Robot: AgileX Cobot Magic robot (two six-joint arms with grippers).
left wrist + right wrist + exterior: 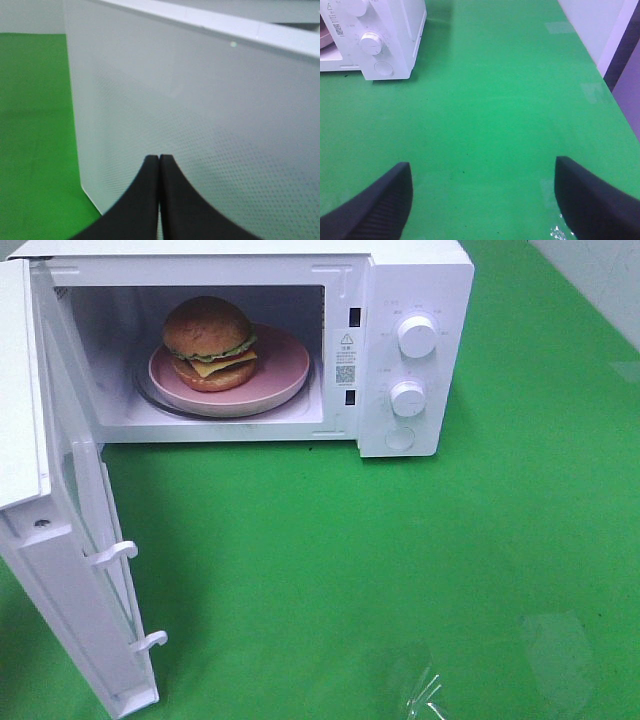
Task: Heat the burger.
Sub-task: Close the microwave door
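The burger [209,341], with its golden-brown bun, cheese and lettuce, sits on a pink plate [280,380] inside the white microwave [420,280]. The microwave door [70,570] stands wide open, swung out to the left. My left gripper [159,159] is shut, its two black fingers pressed together right against the outer face of the door [200,125]; it does not show in the high view. My right gripper [482,192] is open over bare green cloth, well to the right of the microwave [390,40], with nothing between its fingers.
The microwave's two knobs [416,336] and button are on its right panel. Green cloth [400,570] covers the table in front. Clear tape patches [425,690] lie near the front edge. A pale wall and a dark edge [625,45] bound the table on the right.
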